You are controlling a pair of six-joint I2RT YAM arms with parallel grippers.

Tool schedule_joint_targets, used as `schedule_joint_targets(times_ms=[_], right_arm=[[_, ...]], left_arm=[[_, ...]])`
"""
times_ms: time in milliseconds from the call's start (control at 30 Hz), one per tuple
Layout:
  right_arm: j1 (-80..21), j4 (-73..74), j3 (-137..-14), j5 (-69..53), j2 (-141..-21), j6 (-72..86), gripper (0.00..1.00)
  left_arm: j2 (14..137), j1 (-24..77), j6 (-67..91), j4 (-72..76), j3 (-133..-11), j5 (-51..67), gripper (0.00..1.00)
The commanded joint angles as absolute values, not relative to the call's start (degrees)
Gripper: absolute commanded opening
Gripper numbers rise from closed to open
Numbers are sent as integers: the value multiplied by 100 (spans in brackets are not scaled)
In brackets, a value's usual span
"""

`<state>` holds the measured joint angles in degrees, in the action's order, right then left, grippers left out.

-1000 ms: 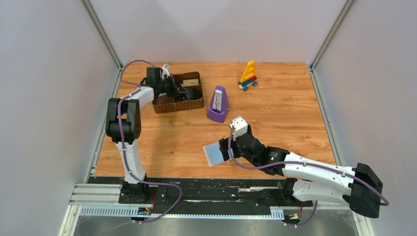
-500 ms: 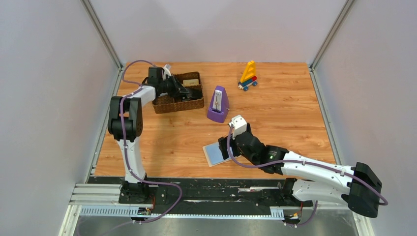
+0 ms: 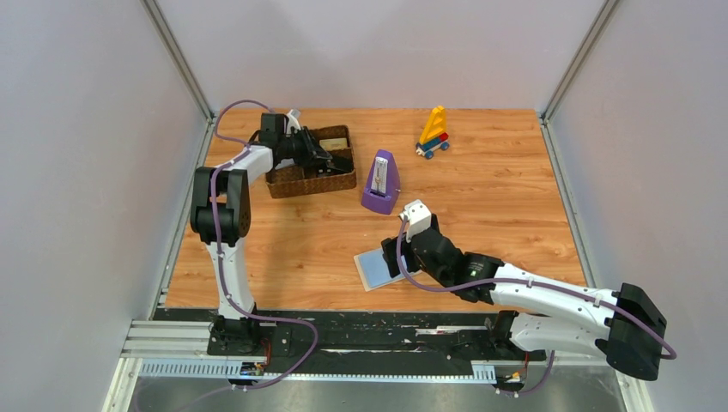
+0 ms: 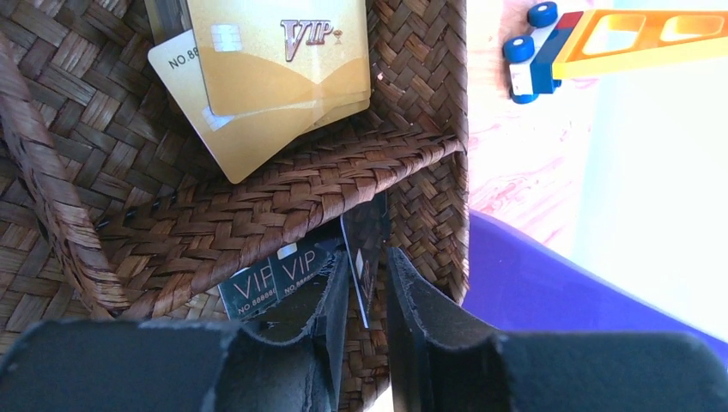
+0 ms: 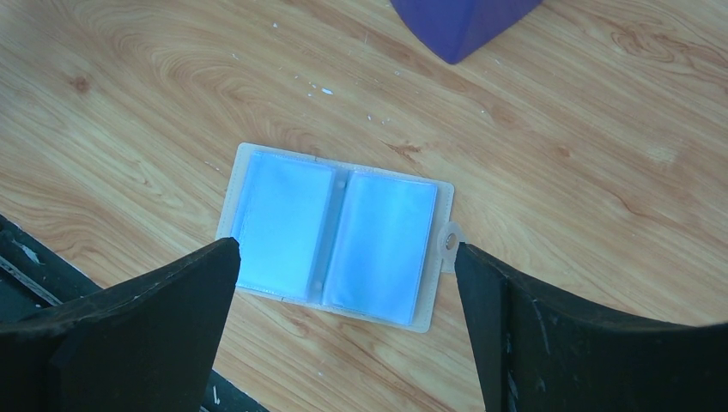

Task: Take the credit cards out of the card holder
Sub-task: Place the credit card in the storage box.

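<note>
One black VIP card stands within the narrowly parted left end effector, inside the woven tray; the right end effector, spread wide, hovers above the card holder, which lies open on the worktop.

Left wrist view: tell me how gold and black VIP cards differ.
The gold plastic VIP cards lie flat and mostly uncovered; the black plastic VIP cards sit partly hidden, one tilted on edge. Gold fill the brown woven tray's far compartment, black the near one. Both carry VIP lettering.
</note>
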<state>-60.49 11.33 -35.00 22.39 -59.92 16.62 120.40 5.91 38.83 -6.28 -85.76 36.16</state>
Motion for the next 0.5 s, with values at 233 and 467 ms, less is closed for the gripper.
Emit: schedule_joint_targets(times_ms=[233,467], right_arm=[[-5999,880,-3711,2221,-5970,1642,100],[-5977,834,-3699,2213,-5969,1652,100]], left_arm=[[12043,630,3403,-1091,-9004,3263,36],[12023,635,3304,-1291,-9117,3172,37]])
